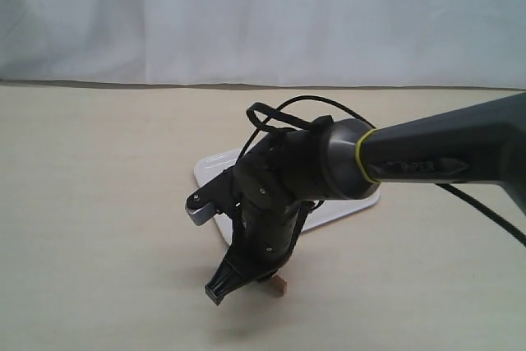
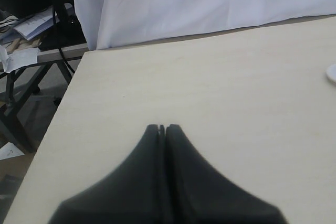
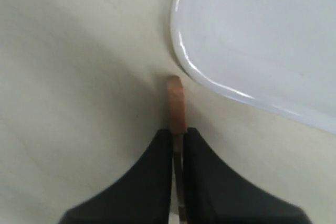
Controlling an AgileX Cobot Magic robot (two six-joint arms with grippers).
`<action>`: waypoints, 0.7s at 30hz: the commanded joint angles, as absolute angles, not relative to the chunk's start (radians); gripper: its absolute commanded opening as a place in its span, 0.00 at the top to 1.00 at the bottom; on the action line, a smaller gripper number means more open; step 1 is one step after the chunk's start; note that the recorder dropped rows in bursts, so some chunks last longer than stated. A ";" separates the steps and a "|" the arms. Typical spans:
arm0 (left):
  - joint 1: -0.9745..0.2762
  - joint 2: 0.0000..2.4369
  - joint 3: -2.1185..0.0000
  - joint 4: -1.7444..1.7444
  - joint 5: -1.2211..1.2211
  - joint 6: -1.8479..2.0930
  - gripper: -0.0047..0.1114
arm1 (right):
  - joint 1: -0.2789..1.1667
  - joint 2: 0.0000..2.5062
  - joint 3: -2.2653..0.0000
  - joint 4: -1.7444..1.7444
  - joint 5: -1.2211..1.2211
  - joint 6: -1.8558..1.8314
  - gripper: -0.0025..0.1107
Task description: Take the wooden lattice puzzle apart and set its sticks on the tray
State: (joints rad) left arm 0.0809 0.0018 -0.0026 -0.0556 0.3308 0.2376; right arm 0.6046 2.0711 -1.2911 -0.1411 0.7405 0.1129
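While the right arm (image 1: 444, 154) reached in from the right of the exterior view, its wrist bent downward and the right gripper (image 1: 234, 279) pointed at the table (image 1: 99, 203) in front of the tray (image 1: 212, 172). A small reddish-brown end of a stick (image 1: 280, 286) showed low beside the gripper body, close to the table surface. How the jaws stood could not be read from this angle. The tray lay behind the wrist, mostly hidden by it, with a near corner and a right edge showing. A black cable (image 1: 288, 108) looped above the wrist. A pale curtain (image 1: 246, 14) closed off the far side.

Left wrist view: the left gripper (image 2: 161, 128) had its fingers (image 2: 189, 177) pressed together, nothing between them, over bare table (image 2: 220, 87). No stick appeared in this view.

Right wrist view: the right gripper (image 3: 178, 132) was closed onto the stick (image 3: 176, 100), which was seen edge-on as a thin reddish-brown strip pinched between the two dark fingers (image 3: 144, 177) and projecting past their tips. Notches could not be made out. The stick was off the tray (image 3: 185, 64), its free end just beside the rounded corner of the rim, with a narrow strip of table showing between them. Whether the stick touched the table could not be told.
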 commanded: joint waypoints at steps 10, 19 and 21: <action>0.074 0.000 0.000 -0.053 0.323 0.231 0.96 | 0.602 1.888 -1.313 -0.171 0.678 0.094 0.94; 0.074 0.000 0.000 -0.053 0.323 0.231 0.96 | 0.513 2.017 -1.440 -0.168 0.629 0.224 0.94; 0.074 0.000 0.000 -0.053 0.323 0.231 0.96 | 0.499 2.050 -1.460 -0.150 0.624 0.224 0.94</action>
